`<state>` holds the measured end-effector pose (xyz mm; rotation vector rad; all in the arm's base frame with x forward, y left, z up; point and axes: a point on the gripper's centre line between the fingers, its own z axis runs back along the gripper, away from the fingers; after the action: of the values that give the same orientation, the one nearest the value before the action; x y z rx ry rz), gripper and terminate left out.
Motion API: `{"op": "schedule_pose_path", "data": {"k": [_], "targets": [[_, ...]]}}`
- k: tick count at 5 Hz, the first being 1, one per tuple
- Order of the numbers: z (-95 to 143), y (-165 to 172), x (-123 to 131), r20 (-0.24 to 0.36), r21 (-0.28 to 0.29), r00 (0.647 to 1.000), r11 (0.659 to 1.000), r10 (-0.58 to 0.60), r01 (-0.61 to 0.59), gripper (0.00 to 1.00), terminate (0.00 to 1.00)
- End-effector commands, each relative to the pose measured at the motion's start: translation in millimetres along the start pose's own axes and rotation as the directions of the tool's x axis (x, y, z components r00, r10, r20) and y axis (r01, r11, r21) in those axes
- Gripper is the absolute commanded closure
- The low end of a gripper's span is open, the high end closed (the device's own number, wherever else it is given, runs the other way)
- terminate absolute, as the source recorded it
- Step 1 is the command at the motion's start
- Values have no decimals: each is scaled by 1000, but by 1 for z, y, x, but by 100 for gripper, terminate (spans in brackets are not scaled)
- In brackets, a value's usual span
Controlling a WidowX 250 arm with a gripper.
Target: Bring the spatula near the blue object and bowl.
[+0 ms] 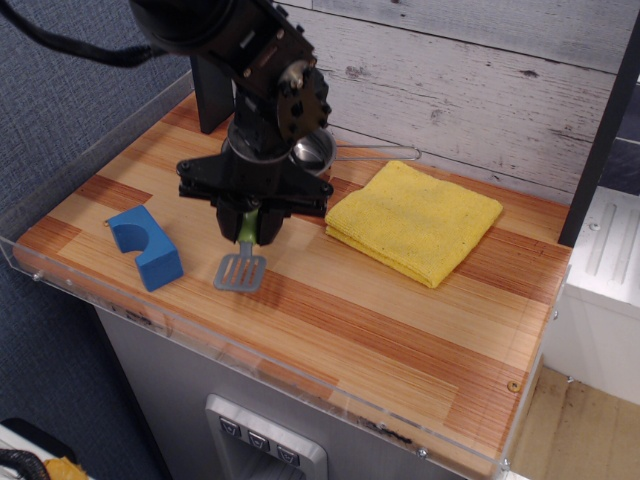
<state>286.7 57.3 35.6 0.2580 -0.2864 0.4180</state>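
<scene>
My gripper (250, 228) is shut on the light-green handle of the spatula (241, 269). The spatula hangs with its grey slotted blade down, at or just above the wooden tabletop (380, 310). The blue block (146, 245) with the half-round notch lies to the left of the blade, apart from it. The steel bowl (318, 151) stands behind my gripper; the arm hides most of it, and only its right rim and thin wire handle (380, 153) show.
A folded yellow cloth (413, 219) lies to the right of the gripper. A clear plastic rim (250, 365) runs along the table's front and left edges. A wooden plank wall (470, 80) stands behind.
</scene>
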Motion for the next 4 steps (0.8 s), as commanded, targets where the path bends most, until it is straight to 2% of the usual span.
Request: {"op": "schedule_pose_path", "data": {"k": [1, 3, 4], "targets": [[7, -2, -6, -1, 7, 1000, 1000, -7, 7, 0, 0], [10, -2, -4, 7, 17, 1000, 1000, -20, 20, 0, 0], [16, -1, -1, 25, -2, 1000, 1000, -16, 17, 0, 0]]}}
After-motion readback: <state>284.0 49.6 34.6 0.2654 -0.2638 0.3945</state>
